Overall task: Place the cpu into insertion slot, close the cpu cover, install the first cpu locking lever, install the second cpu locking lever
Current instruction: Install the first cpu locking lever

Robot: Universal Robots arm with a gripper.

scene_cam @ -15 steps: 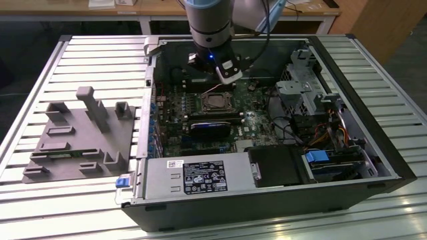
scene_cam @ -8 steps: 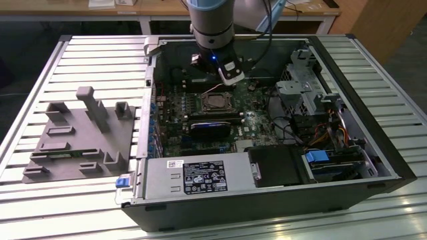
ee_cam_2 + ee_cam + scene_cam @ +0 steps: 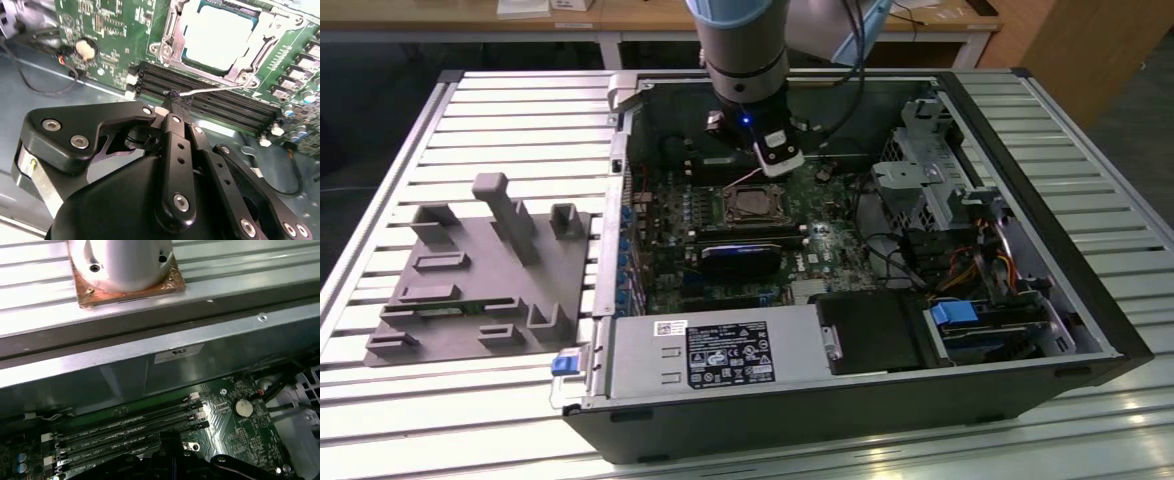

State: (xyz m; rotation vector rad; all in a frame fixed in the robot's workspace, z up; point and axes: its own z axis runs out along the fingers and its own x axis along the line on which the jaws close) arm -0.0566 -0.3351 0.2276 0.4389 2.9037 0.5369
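The cpu (image 3: 217, 35) lies flat in the slot (image 3: 726, 206), pale face up. The cover (image 3: 170, 37) is folded down around it, so its silver frame borders the chip on every side I can see. A thin wire lever (image 3: 215, 88) runs from the socket's corner out over the memory slots (image 3: 210, 102). In the second wrist view, the end effector (image 3: 175, 100) is clenched on the lever's free end, its black fingertips (image 3: 172, 96) pinched together around the wire just above the nearest memory slot. I can't tell which of the two levers this is. In the exterior view, the end effector (image 3: 781, 165) hangs from the arm (image 3: 740, 50) just behind the socket, reaching down into the open case (image 3: 1067, 250). All this sits on the green motherboard (image 3: 110, 30), where a round coin cell (image 3: 86, 48) lies off to one side among loose black cables. The first wrist view shows the same coin cell (image 3: 244, 407), the row of memory slots (image 3: 130, 432) and the case wall behind them. In the exterior view, a power supply (image 3: 707, 355) fills the near end of the case. The case lies on its side on a slatted metal worktop (image 3: 494, 120). A grey moulded fixture (image 3: 480, 270) rests on the slats towards the exterior view's left, well apart from the arm.
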